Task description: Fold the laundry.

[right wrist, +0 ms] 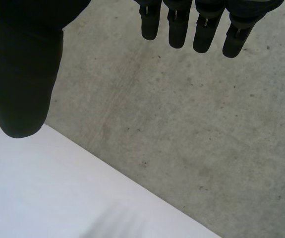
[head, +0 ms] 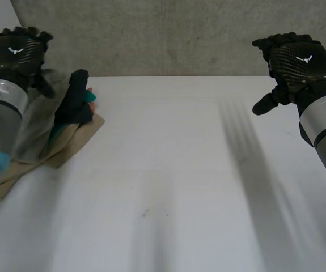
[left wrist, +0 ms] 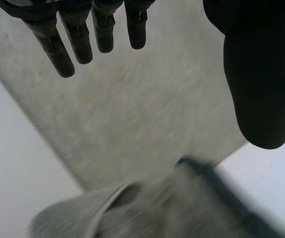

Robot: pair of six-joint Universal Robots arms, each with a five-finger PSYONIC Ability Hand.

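Left hand (head: 16, 51) near rumpled laundry pile (head: 66, 127)

The right hand (right wrist: 23, 64) hangs with fingers (right wrist: 177, 29) straight (holding nothing) and thumb apart, over the table (right wrist: 48, 193) edge and a concrete wall (right wrist: 192, 134)

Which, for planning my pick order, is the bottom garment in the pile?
I can't tell; the tan layer is cardboard, not a garment: it lies on the table, under the grey cloth and navy cloth.

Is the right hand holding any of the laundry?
No, the right hand is open and empty; the laundry pile lies by the left hand.
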